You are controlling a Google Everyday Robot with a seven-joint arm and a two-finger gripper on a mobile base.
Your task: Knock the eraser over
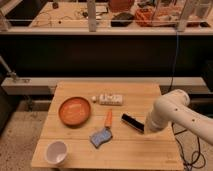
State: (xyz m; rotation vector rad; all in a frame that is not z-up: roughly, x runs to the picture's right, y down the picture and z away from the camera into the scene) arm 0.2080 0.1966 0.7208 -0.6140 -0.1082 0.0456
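Observation:
The eraser [132, 121], a small black block with a thin pale stripe along its upper edge, lies flat on the wooden table [150, 150], right of centre and angled down to the right. My gripper [146, 128] is at the eraser's right end, at the tip of the white arm [170, 112] that comes in from the right. The arm's wrist hides most of the gripper. I cannot tell whether it touches the eraser.
An orange carrot [108, 118] lies just left of the eraser, with a blue sponge pad [101, 137] below it. An orange bowl [75, 111] sits at the left, a white cup [56, 152] at the front left, and a white strip [110, 98] at the back. Cables hang off the table's right edge.

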